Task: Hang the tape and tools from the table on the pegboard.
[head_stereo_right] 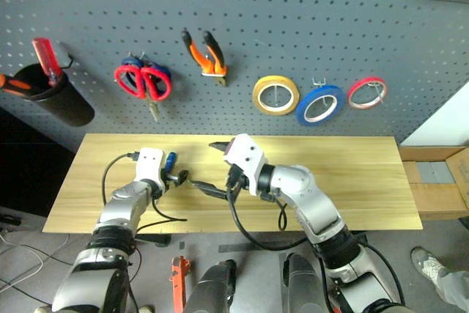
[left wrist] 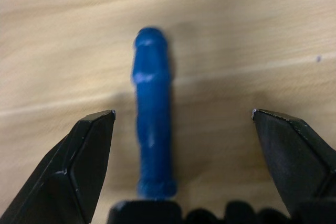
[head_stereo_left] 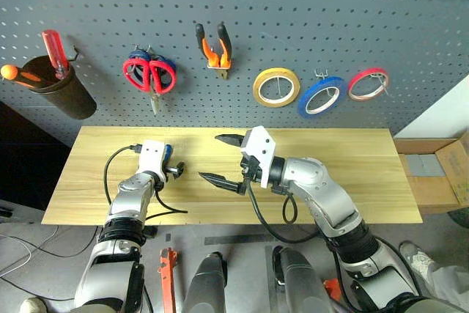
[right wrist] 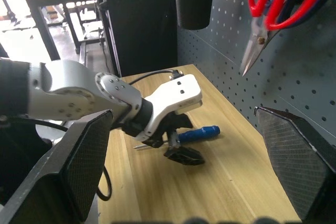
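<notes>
The left gripper (left wrist: 181, 116) stands wide open, empty, astride the small blue-handled screwdriver (left wrist: 153, 114) lying flat on the light wood-plank table (head_stereo_left: 352, 174). It looks light, rigid and apt to roll; mid-handle seems the best hold. The right gripper (head_stereo_left: 221, 160) hangs open nearby. One screwdriver remains; beyond, three tape rolls, one pair of pliers hang on the dark grey pegboard (head_stereo_left: 293, 20).

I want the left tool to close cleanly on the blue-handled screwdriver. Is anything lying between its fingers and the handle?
Nothing visible does. The blue-handled screwdriver lies alone on the bare table, between the open fingers of the left tool. The right tool hangs open beside it, off to one side, not across the handle.
</notes>
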Controlling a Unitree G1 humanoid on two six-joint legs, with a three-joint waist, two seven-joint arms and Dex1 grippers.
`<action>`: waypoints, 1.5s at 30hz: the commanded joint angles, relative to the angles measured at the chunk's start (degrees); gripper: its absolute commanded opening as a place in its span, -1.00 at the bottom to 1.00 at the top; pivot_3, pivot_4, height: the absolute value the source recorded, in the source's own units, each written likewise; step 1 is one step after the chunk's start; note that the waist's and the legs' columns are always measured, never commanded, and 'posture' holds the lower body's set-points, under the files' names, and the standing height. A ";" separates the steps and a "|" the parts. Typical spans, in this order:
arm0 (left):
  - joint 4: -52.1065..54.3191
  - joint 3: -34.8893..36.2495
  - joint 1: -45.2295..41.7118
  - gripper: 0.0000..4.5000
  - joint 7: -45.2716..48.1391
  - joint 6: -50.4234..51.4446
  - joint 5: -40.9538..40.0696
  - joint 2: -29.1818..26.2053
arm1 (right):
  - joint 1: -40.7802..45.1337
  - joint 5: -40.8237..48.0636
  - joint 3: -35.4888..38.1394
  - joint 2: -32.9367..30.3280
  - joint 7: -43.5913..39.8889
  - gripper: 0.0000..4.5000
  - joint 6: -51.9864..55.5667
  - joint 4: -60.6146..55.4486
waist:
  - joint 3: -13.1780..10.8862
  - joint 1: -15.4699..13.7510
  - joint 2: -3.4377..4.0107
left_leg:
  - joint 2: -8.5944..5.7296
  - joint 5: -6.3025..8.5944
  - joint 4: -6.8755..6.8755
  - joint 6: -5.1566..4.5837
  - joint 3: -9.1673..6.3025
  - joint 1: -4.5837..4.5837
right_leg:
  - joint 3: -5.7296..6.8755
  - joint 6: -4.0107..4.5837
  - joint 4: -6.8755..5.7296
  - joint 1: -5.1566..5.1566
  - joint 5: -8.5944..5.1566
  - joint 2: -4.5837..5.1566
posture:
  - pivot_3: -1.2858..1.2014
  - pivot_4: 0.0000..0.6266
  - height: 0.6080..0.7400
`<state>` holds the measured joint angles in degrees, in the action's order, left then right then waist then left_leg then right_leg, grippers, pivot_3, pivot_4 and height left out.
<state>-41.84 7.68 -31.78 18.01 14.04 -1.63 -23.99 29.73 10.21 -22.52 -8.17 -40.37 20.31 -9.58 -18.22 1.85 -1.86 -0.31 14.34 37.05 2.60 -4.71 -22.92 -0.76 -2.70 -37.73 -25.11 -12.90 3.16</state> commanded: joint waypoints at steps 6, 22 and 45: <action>-1.46 -0.43 0.42 -0.01 -0.01 -0.76 0.42 -1.74 | -0.52 0.66 0.15 0.60 0.54 1.00 0.07 -2.86 | -0.47 0.20 0.02 | 0.01 0.00 -0.01 0.01 0.01 0.04 | -0.01 -0.01 -0.10 -0.04 -0.01 -0.02 | 0.05 0.23 1.00; 16.98 -2.89 7.07 -0.77 -2.18 0.06 1.62 -0.82 | 3.39 1.34 2.16 1.39 -2.51 1.00 -5.86 2.33 | -0.28 -0.04 -0.23 | 0.03 -0.03 -0.06 0.08 0.03 -0.06 | -0.03 0.00 0.00 -0.17 0.00 0.01 | 0.07 -0.21 1.00; 40.70 8.68 -3.68 -0.77 -22.22 -8.49 14.45 -11.23 | 13.99 13.82 11.64 12.45 2.28 1.00 -2.62 4.13 | 6.27 -3.67 -0.78 | 0.04 -0.19 -0.17 0.43 -0.28 0.40 | 0.42 0.07 0.78 0.82 0.27 -0.13 | 0.15 -0.63 1.00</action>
<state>2.52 15.76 -33.33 -3.37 8.77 12.59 -33.97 42.45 23.83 -11.86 3.69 -38.39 19.57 -5.08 -11.96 -1.82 -2.64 -0.27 14.14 36.87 3.03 -4.99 -22.49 -0.35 -2.63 -36.96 -24.28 -12.63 3.03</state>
